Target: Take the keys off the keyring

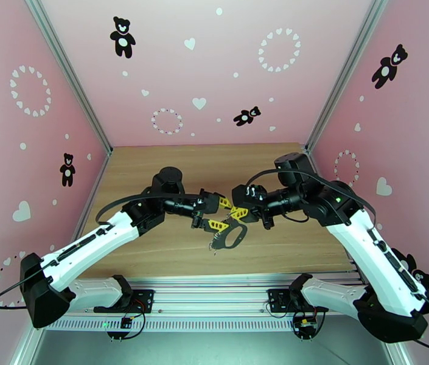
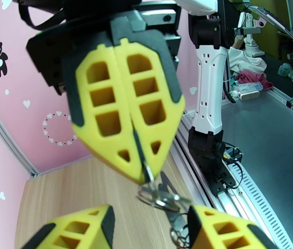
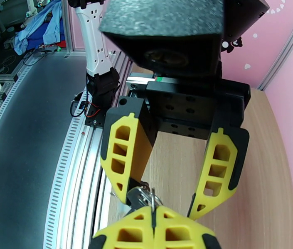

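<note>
Both grippers meet above the middle of the wooden table. My right gripper is shut, its yellow fingertips pinching a thin ring at the top of the keyring's ring cluster. The keyring's oval loop hangs below the grippers, clear of the table. My left gripper faces the right one with its jaws apart. The ring cluster, with a small grey key, hangs between its fingers, close against one of them. I cannot make out the keys singly.
Pink walls close in the table on three sides. An aluminium rail with both arm bases runs along the near edge. Bare wood lies all around the hanging keyring.
</note>
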Robot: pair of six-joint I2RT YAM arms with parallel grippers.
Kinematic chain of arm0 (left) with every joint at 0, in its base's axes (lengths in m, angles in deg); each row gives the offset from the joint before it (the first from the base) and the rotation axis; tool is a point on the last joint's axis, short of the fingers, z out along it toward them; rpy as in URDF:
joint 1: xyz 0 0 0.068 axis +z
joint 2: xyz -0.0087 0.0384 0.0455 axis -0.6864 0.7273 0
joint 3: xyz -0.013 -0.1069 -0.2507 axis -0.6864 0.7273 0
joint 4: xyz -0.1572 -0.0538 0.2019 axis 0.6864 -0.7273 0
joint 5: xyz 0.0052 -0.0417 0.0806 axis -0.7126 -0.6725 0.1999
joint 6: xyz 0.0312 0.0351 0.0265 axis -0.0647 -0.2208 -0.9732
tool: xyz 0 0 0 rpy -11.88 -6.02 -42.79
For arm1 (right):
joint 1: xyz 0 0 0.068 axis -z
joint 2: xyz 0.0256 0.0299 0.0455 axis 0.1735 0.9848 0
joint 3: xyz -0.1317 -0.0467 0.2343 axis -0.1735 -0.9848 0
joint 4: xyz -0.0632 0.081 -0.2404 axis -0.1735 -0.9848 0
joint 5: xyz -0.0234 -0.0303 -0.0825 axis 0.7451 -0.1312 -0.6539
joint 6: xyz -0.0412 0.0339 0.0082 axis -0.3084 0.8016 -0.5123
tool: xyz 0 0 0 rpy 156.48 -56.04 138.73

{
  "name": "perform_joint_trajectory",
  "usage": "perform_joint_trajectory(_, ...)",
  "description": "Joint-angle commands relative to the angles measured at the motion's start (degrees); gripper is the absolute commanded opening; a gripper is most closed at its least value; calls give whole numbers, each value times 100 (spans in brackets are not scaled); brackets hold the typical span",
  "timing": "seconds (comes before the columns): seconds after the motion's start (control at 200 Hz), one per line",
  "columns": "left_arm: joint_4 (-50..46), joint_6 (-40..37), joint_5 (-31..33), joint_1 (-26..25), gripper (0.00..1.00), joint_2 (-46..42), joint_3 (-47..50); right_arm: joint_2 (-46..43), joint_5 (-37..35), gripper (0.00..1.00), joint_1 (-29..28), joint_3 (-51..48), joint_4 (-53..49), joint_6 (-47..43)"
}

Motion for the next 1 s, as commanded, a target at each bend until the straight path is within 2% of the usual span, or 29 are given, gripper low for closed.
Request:
perform_joint_trajectory(0.0,244,23,-114,-87,46,87,-60,-9,308,0,44,103,138,107)
perform_joint_trajectory(0.285,387,110,69,-115,34,161,71,-91,490,0,125,-28,251,206)
perform_joint_trajectory(0.641,767,557,249,-115,17,-24,225,-162,275,0,160,-187,268,241)
perform_joint_trajectory(0.996,1260,1382,281,-67,14,-140,292,-321,-508,0,-59,-263,224,196)
